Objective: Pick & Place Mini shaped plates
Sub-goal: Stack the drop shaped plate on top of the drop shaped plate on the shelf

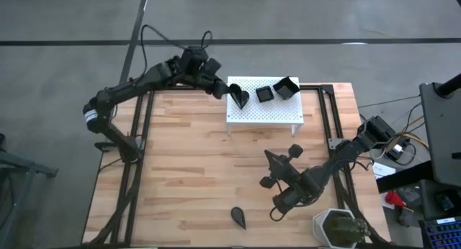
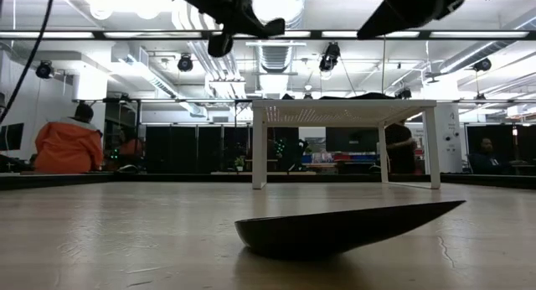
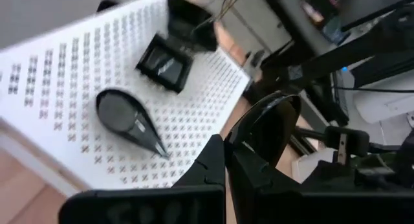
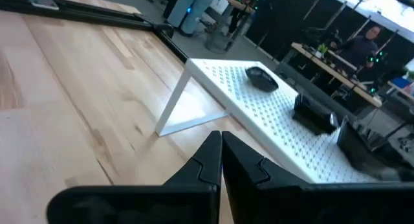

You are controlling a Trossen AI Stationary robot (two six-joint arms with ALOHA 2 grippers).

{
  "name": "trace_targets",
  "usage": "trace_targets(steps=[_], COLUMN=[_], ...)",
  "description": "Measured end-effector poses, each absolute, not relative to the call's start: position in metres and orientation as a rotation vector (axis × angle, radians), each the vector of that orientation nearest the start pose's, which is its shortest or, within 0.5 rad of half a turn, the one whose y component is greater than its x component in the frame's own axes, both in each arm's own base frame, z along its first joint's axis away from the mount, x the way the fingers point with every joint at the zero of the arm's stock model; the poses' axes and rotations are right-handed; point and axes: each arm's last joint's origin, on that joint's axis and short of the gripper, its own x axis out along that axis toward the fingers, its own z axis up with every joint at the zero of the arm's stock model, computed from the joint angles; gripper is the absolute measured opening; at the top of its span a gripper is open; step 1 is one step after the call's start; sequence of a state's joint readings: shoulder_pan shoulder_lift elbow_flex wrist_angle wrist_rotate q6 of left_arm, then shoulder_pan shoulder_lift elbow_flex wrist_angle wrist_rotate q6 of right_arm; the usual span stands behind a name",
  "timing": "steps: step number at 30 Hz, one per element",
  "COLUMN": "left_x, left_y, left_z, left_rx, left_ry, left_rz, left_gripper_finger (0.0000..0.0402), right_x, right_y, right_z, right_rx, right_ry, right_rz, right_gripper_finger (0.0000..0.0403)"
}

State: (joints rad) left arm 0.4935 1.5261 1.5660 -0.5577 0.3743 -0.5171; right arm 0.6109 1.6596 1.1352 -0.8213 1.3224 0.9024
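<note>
My left gripper [image 3: 224,160] is over the left end of the white stand [image 1: 274,116], shut on a glossy black teardrop plate [image 3: 266,123]. From table height the plate shows as a dark point [image 2: 270,26] above the stand. Another teardrop plate [image 3: 126,119] lies flat on the stand top, with two square plates [image 1: 265,93] [image 1: 287,87] beyond it. One more teardrop plate [image 1: 238,217] rests on its underside on the table near the near edge. My right gripper [image 4: 221,153] is shut and empty above the table, near of the stand. My left gripper pinches the teardrop plate's rim [image 3: 234,141] between its two fingers. The plate is lifted clear above the stand's top and stands out beyond the fingertips, tilted on edge. Which end of the plate the fingers have is hidden by the fingers themselves.
A white pot with a green plant [image 1: 338,229] stands at the table's near right corner, close to my right arm. Bare wood lies left of and near of the stand. People sit in the room beyond the table [image 2: 67,143].
</note>
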Motion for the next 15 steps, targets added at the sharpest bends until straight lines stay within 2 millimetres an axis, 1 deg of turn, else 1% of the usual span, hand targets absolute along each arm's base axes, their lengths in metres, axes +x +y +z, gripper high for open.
trace_targets(steps=[8,12,15], left_x=[0.321,0.332,0.337], left_y=[0.179,0.196,0.21], left_z=[0.385,0.379,0.372], left_rx=[-0.835,-0.886,-0.939], left_ry=[0.531,0.592,0.67], left_rz=[0.163,0.191,0.233], left_gripper_finger=[0.0001,0.0001,0.0001], right_x=[0.259,0.259,0.257], right_y=[0.147,0.147,0.146], right_z=[0.206,0.2,0.194], right_rx=[-0.249,-0.224,-0.217], right_ry=[0.413,0.402,0.401], right_rz=[-0.832,-0.829,-0.831], right_gripper_finger=[0.0008,0.0008,0.0008])
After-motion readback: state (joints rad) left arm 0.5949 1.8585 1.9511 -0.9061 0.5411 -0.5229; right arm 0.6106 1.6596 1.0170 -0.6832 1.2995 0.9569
